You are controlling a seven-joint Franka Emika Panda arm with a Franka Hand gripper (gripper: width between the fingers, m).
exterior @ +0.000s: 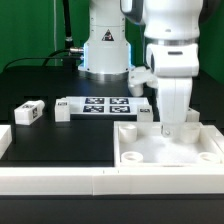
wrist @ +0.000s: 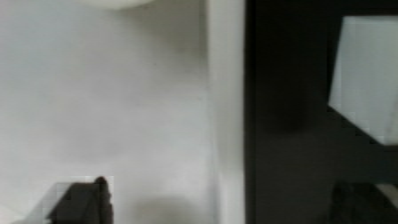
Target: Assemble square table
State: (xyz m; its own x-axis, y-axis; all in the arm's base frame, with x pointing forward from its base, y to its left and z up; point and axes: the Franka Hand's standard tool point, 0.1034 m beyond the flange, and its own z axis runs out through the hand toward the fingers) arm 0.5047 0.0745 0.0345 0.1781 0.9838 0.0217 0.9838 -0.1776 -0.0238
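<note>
Hand [exterior: 172,128], fingers spread wide, straddles the top's [exterior: 165,155] rim [wrist: 224,100] at lower right, having just let go of it.

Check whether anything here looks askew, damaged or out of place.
Nothing looks damaged or spilled. The only oddity is a loose leg at the exterior view's left, which lies at an angle to the marker board.
</note>
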